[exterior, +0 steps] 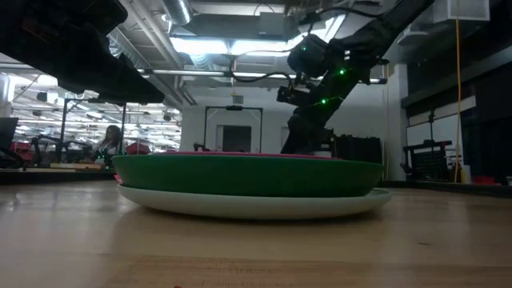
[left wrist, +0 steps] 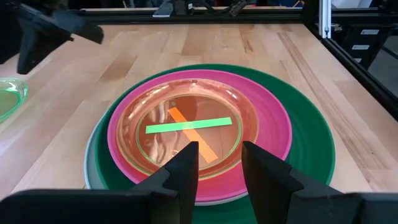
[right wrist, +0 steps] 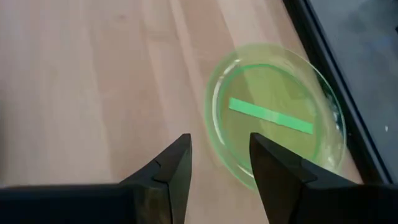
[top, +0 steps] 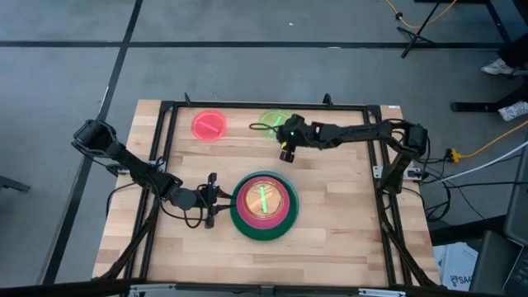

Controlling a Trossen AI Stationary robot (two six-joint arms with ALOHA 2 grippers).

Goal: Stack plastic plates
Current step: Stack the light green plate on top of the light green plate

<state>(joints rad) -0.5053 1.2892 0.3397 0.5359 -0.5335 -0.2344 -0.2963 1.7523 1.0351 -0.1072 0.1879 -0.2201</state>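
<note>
A stack of plates [top: 264, 206] sits at the table's middle: a light plate at the bottom [exterior: 256, 205], then dark green [left wrist: 305, 137], magenta [left wrist: 267, 118] and peach, with small translucent plates bearing a green and an orange strip [left wrist: 186, 127] on top. My left gripper [left wrist: 219, 155] is open just left of the stack [top: 219, 200], its fingers pointing at the rim. A lime green plate [right wrist: 273, 118] lies flat near the far edge [top: 275, 122]. My right gripper [right wrist: 219, 155] is open and raised above its near rim [top: 285, 148]. A pink-red plate [top: 209, 125] lies far left.
A black metal frame [top: 165, 111] borders the tabletop on the far, left and right sides. Bare wood lies near the front edge [top: 264, 260] and to the right of the stack [top: 338, 198]. A person [exterior: 108, 142] sits far off in the room behind.
</note>
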